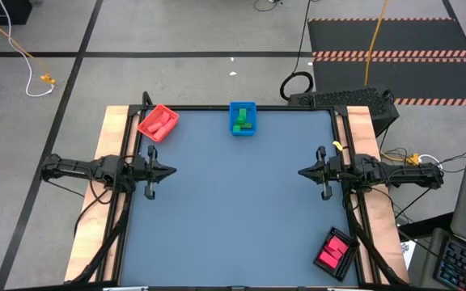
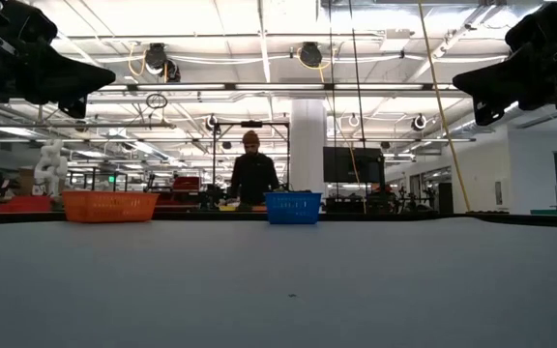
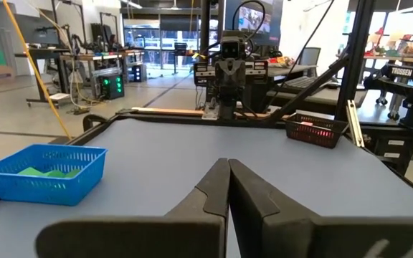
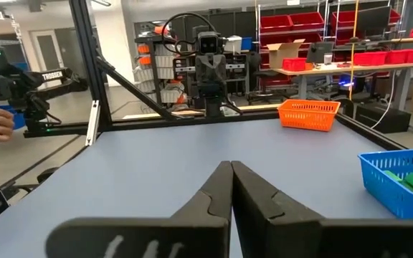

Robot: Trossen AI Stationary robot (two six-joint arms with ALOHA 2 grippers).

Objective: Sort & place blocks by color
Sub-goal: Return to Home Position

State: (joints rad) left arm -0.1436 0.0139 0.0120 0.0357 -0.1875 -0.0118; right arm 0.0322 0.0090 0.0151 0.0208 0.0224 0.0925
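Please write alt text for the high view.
All blocks are sorted: pink blocks in the red tray, green blocks in the blue tray, red blocks in the black tray. The left tool and right tool hang shut at opposite sides.

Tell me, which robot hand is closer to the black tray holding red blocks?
Right. The right hand is at the table's right edge, the same side as the black tray; the left hand is at the opposite edge, far across.
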